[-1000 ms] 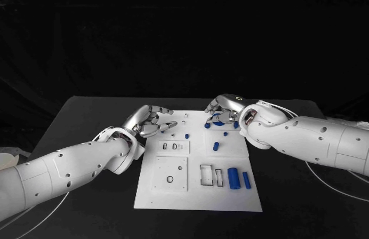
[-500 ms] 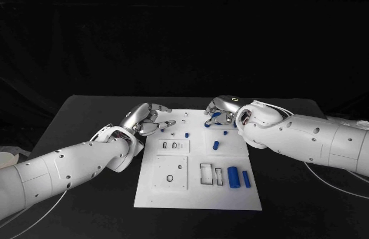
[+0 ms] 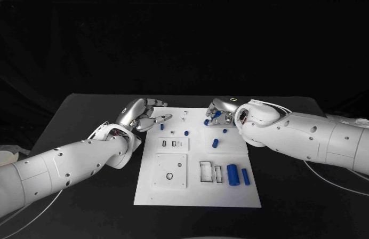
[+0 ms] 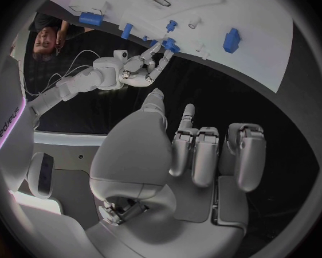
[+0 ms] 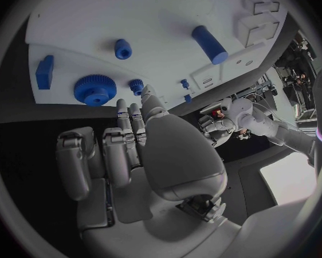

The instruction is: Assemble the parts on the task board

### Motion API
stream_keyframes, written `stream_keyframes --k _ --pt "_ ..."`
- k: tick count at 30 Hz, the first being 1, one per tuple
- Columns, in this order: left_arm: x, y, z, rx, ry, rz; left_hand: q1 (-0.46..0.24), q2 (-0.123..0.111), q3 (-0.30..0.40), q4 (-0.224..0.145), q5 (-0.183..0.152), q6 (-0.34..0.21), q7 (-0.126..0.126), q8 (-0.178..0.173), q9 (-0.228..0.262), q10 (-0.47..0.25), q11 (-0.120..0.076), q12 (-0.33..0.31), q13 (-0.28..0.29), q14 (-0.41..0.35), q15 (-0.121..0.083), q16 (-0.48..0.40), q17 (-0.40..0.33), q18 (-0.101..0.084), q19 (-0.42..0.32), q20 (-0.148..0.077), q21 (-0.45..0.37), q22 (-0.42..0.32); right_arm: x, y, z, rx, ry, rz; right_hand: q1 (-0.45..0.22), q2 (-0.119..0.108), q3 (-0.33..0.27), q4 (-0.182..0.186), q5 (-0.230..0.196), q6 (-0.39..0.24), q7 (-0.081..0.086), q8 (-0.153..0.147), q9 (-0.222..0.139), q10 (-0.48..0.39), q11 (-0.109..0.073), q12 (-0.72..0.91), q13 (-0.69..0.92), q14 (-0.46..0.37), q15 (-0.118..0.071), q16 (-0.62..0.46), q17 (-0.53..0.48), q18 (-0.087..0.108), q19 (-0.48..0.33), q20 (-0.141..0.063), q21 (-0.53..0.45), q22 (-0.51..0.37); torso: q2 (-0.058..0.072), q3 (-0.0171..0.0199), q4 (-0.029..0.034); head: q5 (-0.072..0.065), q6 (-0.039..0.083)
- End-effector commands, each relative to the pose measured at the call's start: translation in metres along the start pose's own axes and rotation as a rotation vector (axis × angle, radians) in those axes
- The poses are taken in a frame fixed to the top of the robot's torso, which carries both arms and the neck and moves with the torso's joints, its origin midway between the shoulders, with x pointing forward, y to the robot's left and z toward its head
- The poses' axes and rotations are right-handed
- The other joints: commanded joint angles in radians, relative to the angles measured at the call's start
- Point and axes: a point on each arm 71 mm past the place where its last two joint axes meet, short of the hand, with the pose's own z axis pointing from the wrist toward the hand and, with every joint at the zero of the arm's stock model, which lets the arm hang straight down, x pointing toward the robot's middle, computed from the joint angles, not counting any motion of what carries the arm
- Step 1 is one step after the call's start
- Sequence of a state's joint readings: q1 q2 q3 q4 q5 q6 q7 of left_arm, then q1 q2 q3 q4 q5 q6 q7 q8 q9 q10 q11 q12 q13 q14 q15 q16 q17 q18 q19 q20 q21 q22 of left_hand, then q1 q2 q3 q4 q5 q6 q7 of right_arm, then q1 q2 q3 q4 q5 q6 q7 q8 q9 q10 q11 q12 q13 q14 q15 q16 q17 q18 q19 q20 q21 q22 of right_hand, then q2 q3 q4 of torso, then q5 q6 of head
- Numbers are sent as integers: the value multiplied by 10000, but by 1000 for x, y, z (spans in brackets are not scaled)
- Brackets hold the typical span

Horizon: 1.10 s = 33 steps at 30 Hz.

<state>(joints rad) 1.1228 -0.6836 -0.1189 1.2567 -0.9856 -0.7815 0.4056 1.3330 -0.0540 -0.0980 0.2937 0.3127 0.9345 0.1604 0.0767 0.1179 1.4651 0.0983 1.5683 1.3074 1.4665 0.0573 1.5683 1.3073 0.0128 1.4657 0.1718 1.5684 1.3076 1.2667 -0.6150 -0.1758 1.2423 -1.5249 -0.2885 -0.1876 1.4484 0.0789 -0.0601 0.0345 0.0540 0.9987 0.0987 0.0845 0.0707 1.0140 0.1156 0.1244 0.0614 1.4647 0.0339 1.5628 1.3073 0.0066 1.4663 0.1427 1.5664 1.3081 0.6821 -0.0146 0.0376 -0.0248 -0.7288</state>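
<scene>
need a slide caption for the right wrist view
Right hand, holding nothing, hovers at the task board edge beside two blue gears and blue pegs.

Matt white task board [image 3: 198, 191], glossy hands

You had one white rectangular task board [image 3: 198, 196] on one black table [image 3: 77, 116]. Near the board's right edge you had two blue plastic cylinders side by side, one thick [image 3: 233, 175] and one slimmer [image 3: 245, 176]. At the board's far end there was two blue toothed gear wheels, one large and one small, and one flat blue block [image 5: 44, 71]. You had at least four small blue pegs [image 3: 216, 142] scattered across the board's far half; their exact number was unclear.
</scene>
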Motion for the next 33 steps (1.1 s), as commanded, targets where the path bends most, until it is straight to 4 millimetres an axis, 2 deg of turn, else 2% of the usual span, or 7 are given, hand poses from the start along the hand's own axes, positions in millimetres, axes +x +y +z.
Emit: stream_keyframes --k 1,7,11,17,24,27,33 --pt "-2 -1 1 -60 -355 -121 -59 43 -47 4 42 81 20 36 8 1057 44 25 2634 1043 63 25 2635 -128 1051 61 24 2632 4 -3 1 335 378 -245 133 27 50 -4 -41 1 74 -45 -18 -60 -9 -45 0 1035 46 62 2510 -66 1045 80 44 2627 -2 -7 -10 57 -20" --pt "-2 0 2 -126 -428 -219 -66 69 -40 3 43 79 19 29 7 1057 43 25 2634 1043 61 25 2635 -128 1051 61 24 2632 6 -3 2 433 467 -252 138 54 76 8 -45 -28 112 -90 -27 -64 -15 -93 3 1040 32 66 2536 -66 1045 75 44 2627 -12 -2 -12 57 -35" --pt "-2 1 2 -163 -470 -264 -67 77 -37 2 43 78 19 27 6 1057 43 25 2634 1043 60 25 2635 -128 1051 61 24 2632 8 -2 4 467 524 -264 131 65 88 22 -45 -49 153 -121 -32 -51 -34 -121 6 1041 10 66 2538 -66 1045 63 44 2627 -13 -12 -5 69 -68" --pt "-3 2 2 -365 -574 -470 -70 104 -29 0 43 72 19 18 3 1057 42 25 2634 1043 58 25 2635 -128 1051 60 24 2632 13 2 7 439 626 -250 145 84 110 23 -43 -52 179 -139 -32 -33 -57 -143 8 1046 -19 70 2562 -66 1045 45 44 2627 -14 2 -20 124 -105" --pt "-4 4 1 -452 -632 -534 -68 141 -16 -4 43 65 18 7 0 1057 41 25 2634 1043 57 25 2635 -128 1051 59 24 2632 19 9 9 339 647 -213 160 113 141 30 -42 -39 213 -151 -29 19 -90 -159 13 1045 -51 69 2560 -66 1045 17 44 2627 -10 4 -7 128 -114" --pt "-4 4 1 -464 -642 -538 -67 147 -14 -4 42 65 18 6 -1 1057 41 25 2634 1043 56 25 2635 -128 1051 59 24 2632 19 11 10 316 553 -209 173 146 175 40 -40 -30 218 -163 -27 108 -111 -159 18 1045 -71 69 2560 -66 1045 -7 44 2627 -25 -11 -13 123 -122" --pt "-5 4 1 -473 -658 -531 -64 175 -5 -6 42 66 18 1 -2 1057 40 25 2634 1043 55 25 2635 -128 1051 59 24 2632 20 14 11 332 672 -275 209 213 245 54 -38 31 194 -156 -17 260 -138 -167 18 1047 -90 71 2571 -66 1045 -33 44 2627 -20 -3 -18 117 -106"
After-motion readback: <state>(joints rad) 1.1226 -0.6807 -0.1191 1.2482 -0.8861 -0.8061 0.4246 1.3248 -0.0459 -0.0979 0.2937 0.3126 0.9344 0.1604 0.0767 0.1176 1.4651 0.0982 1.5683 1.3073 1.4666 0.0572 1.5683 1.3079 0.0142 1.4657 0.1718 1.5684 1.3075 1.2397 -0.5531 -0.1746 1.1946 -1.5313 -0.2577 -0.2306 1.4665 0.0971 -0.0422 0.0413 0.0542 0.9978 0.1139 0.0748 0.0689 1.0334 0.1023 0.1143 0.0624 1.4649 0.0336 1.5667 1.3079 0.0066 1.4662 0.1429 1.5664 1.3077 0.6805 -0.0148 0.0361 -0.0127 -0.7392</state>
